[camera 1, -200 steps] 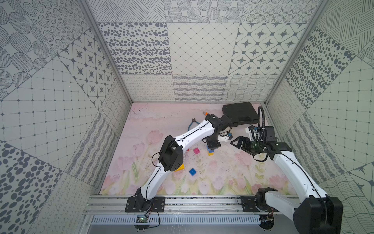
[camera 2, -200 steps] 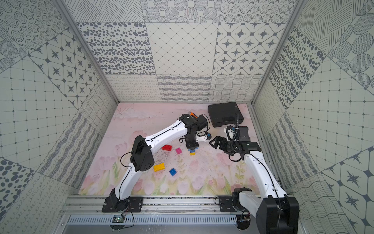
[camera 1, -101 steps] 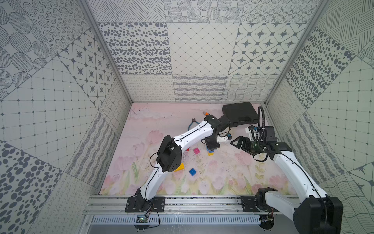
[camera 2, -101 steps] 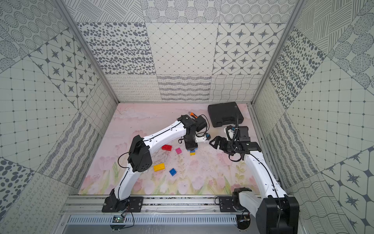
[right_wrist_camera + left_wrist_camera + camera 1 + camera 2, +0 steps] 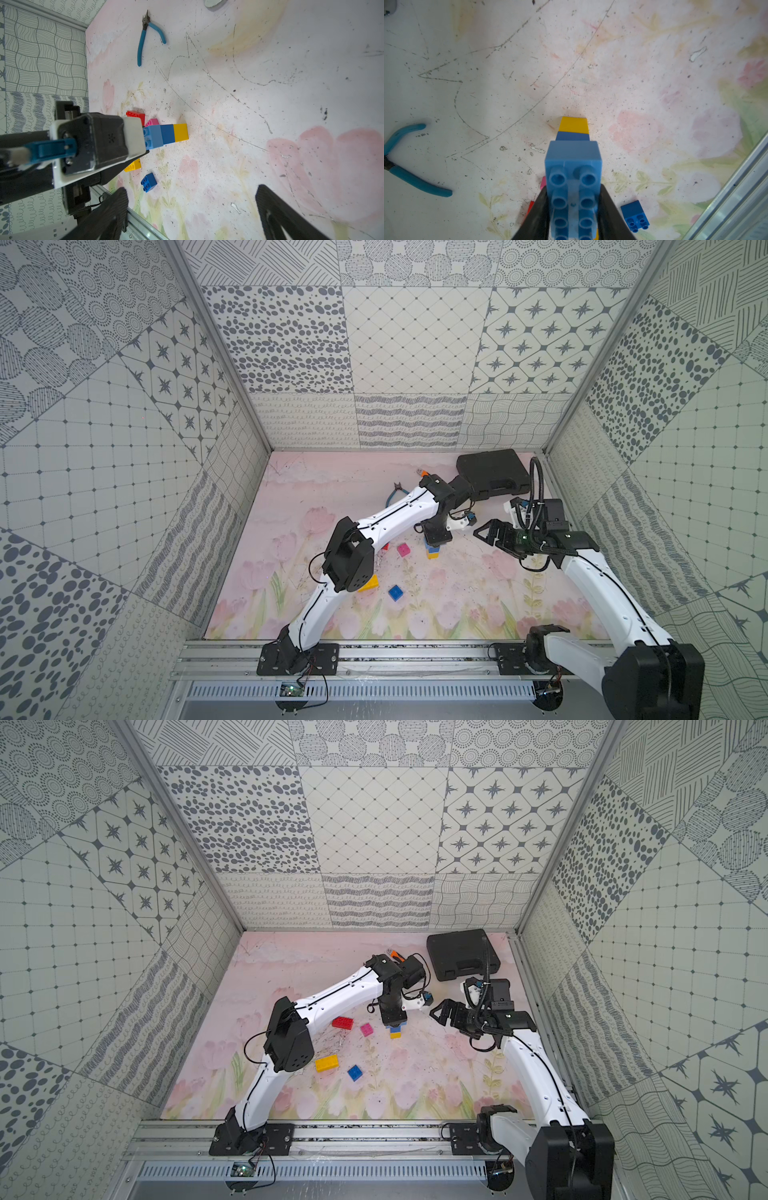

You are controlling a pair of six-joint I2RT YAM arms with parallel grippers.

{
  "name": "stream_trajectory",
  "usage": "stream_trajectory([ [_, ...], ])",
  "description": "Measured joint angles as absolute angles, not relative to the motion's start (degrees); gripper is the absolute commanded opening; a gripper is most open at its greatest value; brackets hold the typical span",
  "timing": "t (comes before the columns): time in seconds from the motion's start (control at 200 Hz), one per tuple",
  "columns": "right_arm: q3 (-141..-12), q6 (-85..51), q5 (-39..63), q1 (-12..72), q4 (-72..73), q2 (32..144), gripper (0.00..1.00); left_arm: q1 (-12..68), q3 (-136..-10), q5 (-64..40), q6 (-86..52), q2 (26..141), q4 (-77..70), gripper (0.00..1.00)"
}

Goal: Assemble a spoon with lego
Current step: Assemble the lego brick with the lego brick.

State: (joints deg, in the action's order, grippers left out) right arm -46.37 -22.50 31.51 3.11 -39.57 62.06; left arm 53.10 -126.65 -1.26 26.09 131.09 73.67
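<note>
My left gripper (image 5: 573,187) is shut on a light blue oblong lego brick (image 5: 573,160) with its studs facing the wrist camera. That brick tops a joined column, the narrow part of the spoon (image 5: 433,551) (image 5: 395,1031). Below it sit a dark blue brick (image 5: 168,134) and a yellow one (image 5: 180,132), whose end hangs a little above the mat. My right gripper (image 5: 484,536) (image 5: 191,189) hovers open and empty just right of the column. Loose lego lies left of it: red (image 5: 342,1022), pink (image 5: 366,1029), yellow (image 5: 326,1063) and a dark blue square (image 5: 354,1072).
A black case (image 5: 492,479) lies at the back right. Blue-handled pliers (image 5: 395,495) (image 5: 145,39) and an orange-handled wrench (image 5: 423,473) lie behind the left arm. A metal rail (image 5: 415,655) bounds the mat at the front.
The left arm's elbow has shifted very slightly, with its gripper still on the column. The right arm has not moved.
</note>
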Motion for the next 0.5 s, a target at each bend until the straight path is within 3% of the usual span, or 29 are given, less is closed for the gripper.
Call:
stream_trajectory([
  [0.495,-46.4,-22.5,31.5,3.1,-39.6,62.1,0.98,52.9,-125.7,-1.5,26.1,131.1,72.8,0.18],
])
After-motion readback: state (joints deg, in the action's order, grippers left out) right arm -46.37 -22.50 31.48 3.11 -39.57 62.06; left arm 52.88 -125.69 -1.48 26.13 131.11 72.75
